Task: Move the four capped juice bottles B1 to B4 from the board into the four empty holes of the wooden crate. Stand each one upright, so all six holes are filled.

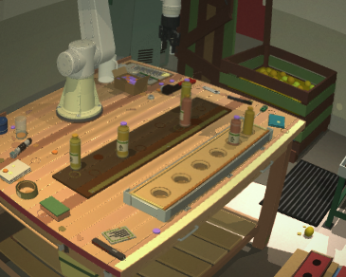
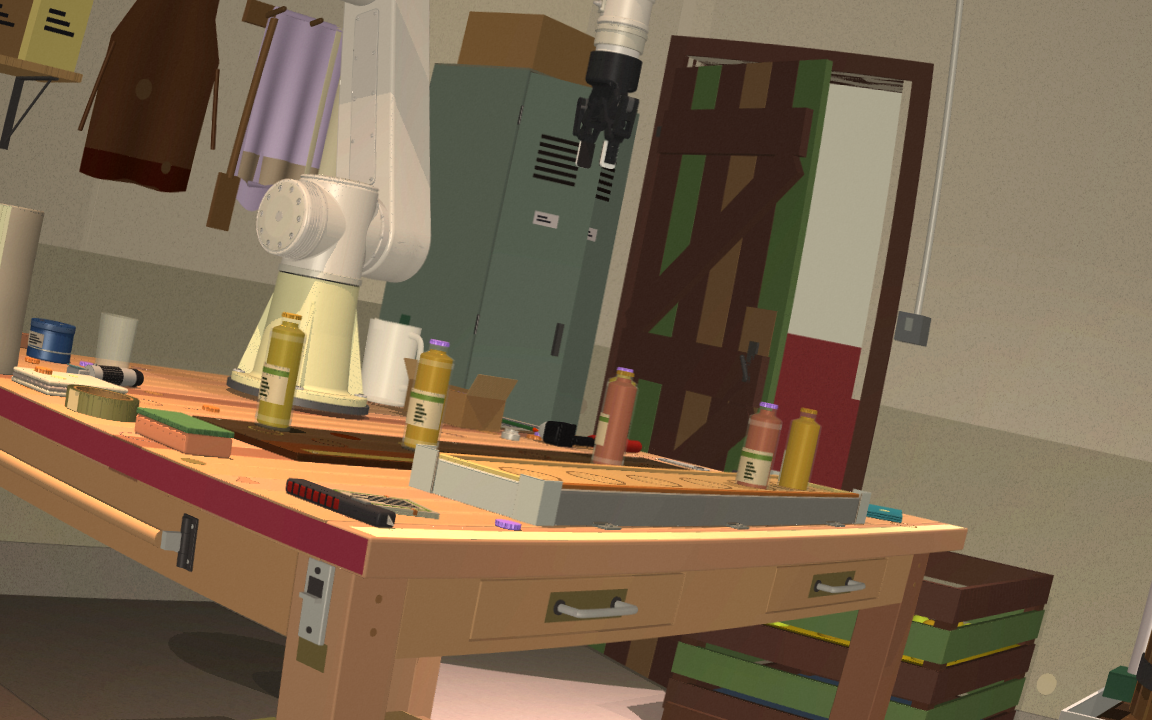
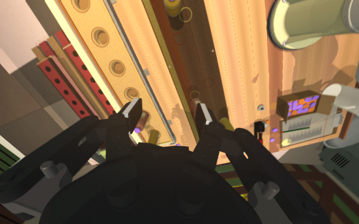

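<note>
On the workbench a dark board (image 1: 144,142) carries four upright capped bottles: an olive one (image 1: 75,152) at its near end, a mustard one (image 1: 123,140) beside it, and at the far end a reddish-brown one (image 1: 185,111) with a yellow-green one (image 1: 186,88) just behind. Beside the board lies the long wooden crate (image 1: 201,166). Its far end holds a brown bottle (image 1: 235,130) and a mustard bottle (image 1: 248,121), and four holes (image 1: 182,179) stand empty. My gripper (image 1: 169,45) hangs high above the board's far end, open and holding nothing.
The arm's pale base (image 1: 80,95) stands on the bench behind the board. A small carton of caps (image 1: 130,80) and a tray sit near it. A green sponge (image 1: 54,207), a tape roll (image 1: 26,189) and a grate (image 1: 118,234) lie on the near side.
</note>
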`<act>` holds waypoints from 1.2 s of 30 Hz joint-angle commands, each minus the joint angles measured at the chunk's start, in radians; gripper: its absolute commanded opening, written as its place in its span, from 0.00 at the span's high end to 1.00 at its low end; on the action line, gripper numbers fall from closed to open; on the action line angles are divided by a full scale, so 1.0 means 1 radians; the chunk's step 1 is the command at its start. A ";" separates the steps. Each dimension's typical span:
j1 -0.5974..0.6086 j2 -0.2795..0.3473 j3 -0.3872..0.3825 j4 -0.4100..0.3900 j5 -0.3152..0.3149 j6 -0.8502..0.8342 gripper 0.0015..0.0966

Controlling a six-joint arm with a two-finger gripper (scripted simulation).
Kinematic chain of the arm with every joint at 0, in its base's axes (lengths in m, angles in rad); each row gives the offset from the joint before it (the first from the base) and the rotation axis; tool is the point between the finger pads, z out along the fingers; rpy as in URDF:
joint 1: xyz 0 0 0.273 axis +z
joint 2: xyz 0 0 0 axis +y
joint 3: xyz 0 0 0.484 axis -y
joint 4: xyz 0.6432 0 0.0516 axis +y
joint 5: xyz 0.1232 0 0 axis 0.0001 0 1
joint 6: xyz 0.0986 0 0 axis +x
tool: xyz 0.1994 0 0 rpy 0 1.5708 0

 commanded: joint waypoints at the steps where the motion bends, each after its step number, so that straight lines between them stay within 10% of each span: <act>1: 0.000 0.000 0.001 0.000 0.000 -0.018 0.28; 36: 0.000 0.000 0.001 0.000 0.000 -0.421 0.28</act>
